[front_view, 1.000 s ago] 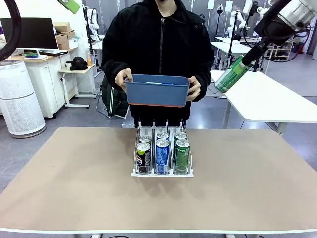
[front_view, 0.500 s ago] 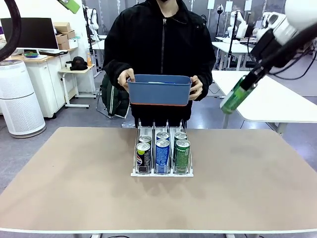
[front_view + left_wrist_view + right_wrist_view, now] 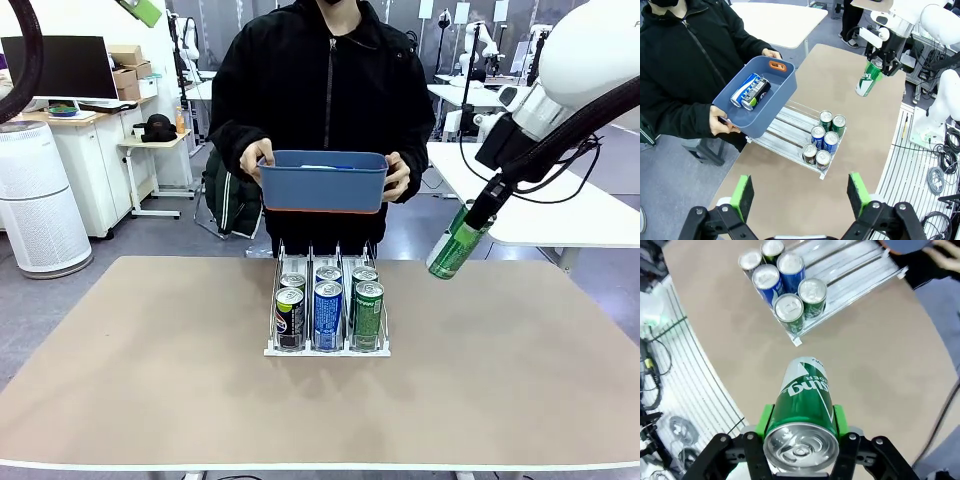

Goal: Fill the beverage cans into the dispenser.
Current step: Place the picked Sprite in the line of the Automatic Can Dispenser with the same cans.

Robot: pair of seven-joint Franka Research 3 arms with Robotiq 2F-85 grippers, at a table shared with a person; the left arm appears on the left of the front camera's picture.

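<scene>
Carried lower than a second ago, to 2 o'clock of the dispenser [image 3: 326, 352]: green can [image 3: 449, 250] pinched tilted in right gripper [image 3: 476, 214]; left gripper [image 3: 801, 193] spread, empty. Risks catching a wire rail [image 3: 311, 265] or the person's blue bin [image 3: 320, 184] at 12 o'clock if swung in tilted.

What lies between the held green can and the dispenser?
Only bare table. The front and right wrist views show nothing between the green can, which hangs tilted in the air, and the dispenser.
</scene>
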